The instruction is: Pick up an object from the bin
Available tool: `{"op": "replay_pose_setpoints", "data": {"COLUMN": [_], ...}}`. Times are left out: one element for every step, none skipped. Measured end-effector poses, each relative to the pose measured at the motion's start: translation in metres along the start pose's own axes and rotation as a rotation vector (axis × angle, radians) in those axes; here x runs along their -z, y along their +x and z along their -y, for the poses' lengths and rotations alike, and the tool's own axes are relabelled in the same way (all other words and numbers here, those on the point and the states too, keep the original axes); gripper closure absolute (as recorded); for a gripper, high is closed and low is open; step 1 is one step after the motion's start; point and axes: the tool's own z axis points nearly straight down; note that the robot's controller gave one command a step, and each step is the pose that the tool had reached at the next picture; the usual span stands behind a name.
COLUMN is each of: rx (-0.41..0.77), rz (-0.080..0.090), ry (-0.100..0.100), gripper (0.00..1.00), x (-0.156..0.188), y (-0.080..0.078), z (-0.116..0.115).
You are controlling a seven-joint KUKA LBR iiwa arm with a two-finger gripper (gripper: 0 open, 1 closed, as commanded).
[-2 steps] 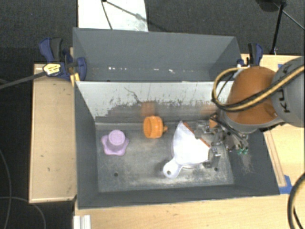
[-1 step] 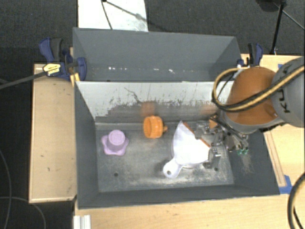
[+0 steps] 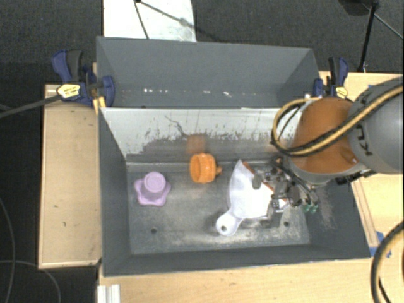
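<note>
My gripper (image 3: 276, 202) is low in the right part of the bin, just under the arm's orange cover. It sits against the right side of a white plastic thing (image 3: 243, 193) with a broad body and a round knob at its lower left end. Whether the white thing is held cannot be made out. A round orange thing (image 3: 202, 168) with a small stub lies to the left of it, near the back wall. Further left, a lilac flower-shaped piece (image 3: 152, 189) rests on the floor.
The arm and its looped cables cover the bin's right rear corner. Bare bin floor stretches along the front wall, below the lilac and orange things.
</note>
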Motion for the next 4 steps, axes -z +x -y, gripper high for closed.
{"op": "replay_pose_setpoints", "data": {"rx": [0.026,0.254,0.255,0.298], "rz": [-0.006,-0.007,-0.007,-0.006], "ry": [-0.002,-0.003,-0.003,-0.003], "gripper": [0.00,1.00,1.00,1.00], "x": [-0.027,-0.037,-0.037,0.087], "y": [0.000,0.009,0.009,0.032], "z": [-0.022,-0.036,-0.036,-0.003]}}
